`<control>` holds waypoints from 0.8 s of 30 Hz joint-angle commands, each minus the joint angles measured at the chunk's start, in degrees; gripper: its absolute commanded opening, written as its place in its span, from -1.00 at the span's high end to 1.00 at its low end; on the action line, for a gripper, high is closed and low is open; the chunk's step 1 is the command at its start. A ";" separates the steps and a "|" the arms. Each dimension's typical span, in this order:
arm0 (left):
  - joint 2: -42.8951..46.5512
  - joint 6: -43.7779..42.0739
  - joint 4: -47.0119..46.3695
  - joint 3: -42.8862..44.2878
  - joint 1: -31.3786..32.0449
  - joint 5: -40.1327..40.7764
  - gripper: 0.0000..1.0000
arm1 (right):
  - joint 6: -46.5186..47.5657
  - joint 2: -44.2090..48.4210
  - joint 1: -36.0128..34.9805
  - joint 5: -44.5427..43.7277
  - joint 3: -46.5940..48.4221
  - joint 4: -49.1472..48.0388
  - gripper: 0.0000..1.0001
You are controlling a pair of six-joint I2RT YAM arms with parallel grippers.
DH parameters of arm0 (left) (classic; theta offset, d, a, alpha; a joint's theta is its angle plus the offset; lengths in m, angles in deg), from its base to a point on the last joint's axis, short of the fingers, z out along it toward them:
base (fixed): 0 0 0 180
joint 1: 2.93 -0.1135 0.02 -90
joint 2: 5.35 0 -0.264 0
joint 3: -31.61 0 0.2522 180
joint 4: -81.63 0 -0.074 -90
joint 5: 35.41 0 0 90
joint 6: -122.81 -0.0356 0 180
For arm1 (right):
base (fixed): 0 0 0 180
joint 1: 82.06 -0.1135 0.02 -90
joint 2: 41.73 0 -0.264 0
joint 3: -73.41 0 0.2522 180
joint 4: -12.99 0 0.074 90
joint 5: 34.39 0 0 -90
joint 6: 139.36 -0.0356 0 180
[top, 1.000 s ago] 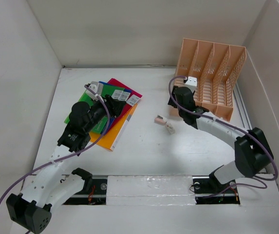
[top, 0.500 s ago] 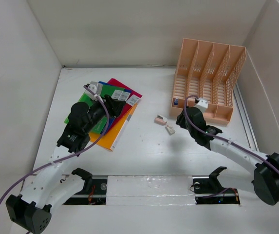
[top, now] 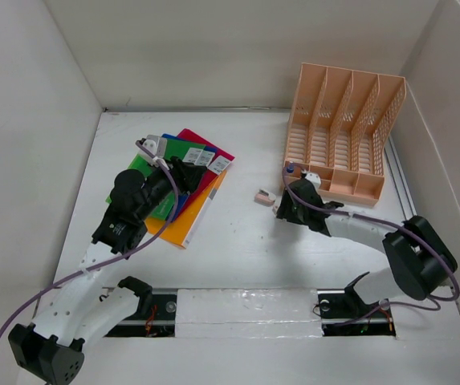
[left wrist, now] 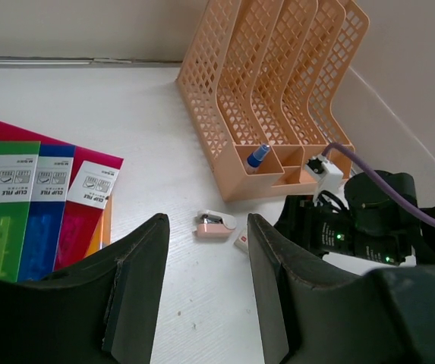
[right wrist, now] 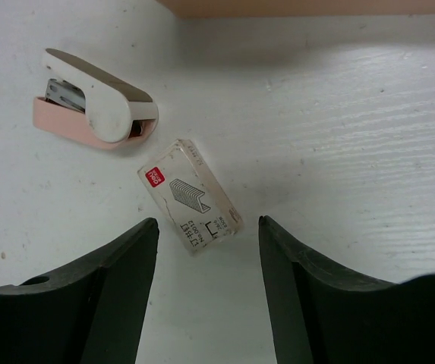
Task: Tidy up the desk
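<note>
Plainly, folder labels (left wrist: 14, 178) on the desk (left wrist: 88, 98) read "CLIP FILE".

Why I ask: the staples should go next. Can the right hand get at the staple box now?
Probably yes: the right hand hangs open right over the staple box, nothing between them.

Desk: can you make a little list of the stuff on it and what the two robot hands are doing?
desk: white, walled
file rack: peach, far right, blue-capped pen in front pocket
folders: colourful stack, left
stapler: pink and white, near staple box, not touching
left gripper: open, over folders
right gripper: open, over staple box
</note>
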 commanded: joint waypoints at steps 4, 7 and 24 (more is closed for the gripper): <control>0.98 0.40 -2.86 1.98 -0.01 -0.96 0.17 | 1.79 -3.33 -1.19 -0.42 4.18 -1.61 -0.20; 0.28 0.32 -2.51 2.24 -0.01 -0.60 0.16 | 2.85 -5.88 -1.81 -2.00 6.99 0.24 -0.21; 0.54 0.58 -3.04 2.07 -0.01 -1.83 0.16 | 0.48 -5.90 -5.59 -5.86 7.79 3.49 0.59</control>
